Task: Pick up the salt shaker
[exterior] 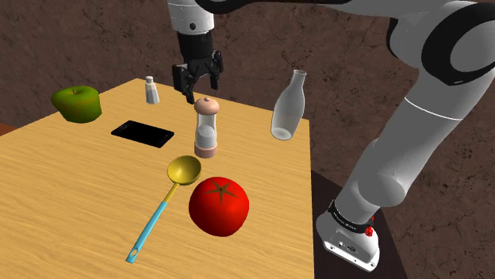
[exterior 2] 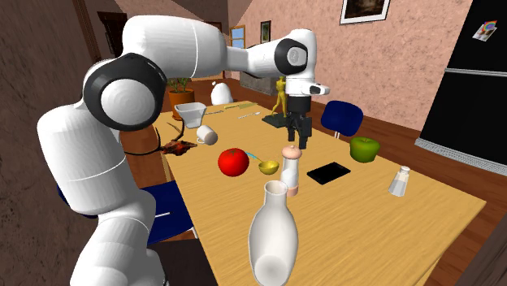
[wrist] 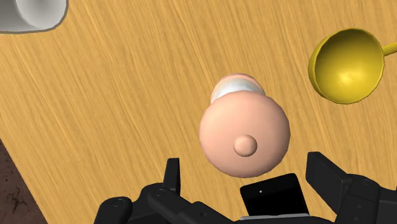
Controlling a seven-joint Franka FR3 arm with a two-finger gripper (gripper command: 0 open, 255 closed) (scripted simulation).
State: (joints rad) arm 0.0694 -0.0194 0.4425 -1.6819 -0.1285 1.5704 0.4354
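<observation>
The salt shaker (exterior: 206, 128) is a tall clear-bodied one with a pink domed cap, upright mid-table between the black phone (exterior: 142, 133) and a glass bottle (exterior: 286, 107). My gripper (exterior: 197, 90) hangs open just above its cap, fingers apart and touching nothing. In the second exterior view the gripper (exterior 2: 296, 145) is right over the shaker (exterior 2: 290, 171). The wrist view looks straight down on the pink cap (wrist: 244, 135), which lies between and a little ahead of my two fingers (wrist: 170, 181). A smaller white shaker (exterior: 151, 91) stands at the far edge, near the green apple (exterior: 78, 104).
On the wooden table (exterior: 71, 198) lie a yellow spoon with a blue handle (exterior: 168, 194) and a red tomato (exterior: 219, 206), both on the near side of the shaker. Further along the table in the second exterior view stand a white cup (exterior 2: 205, 134) and a white bowl (exterior 2: 191, 112).
</observation>
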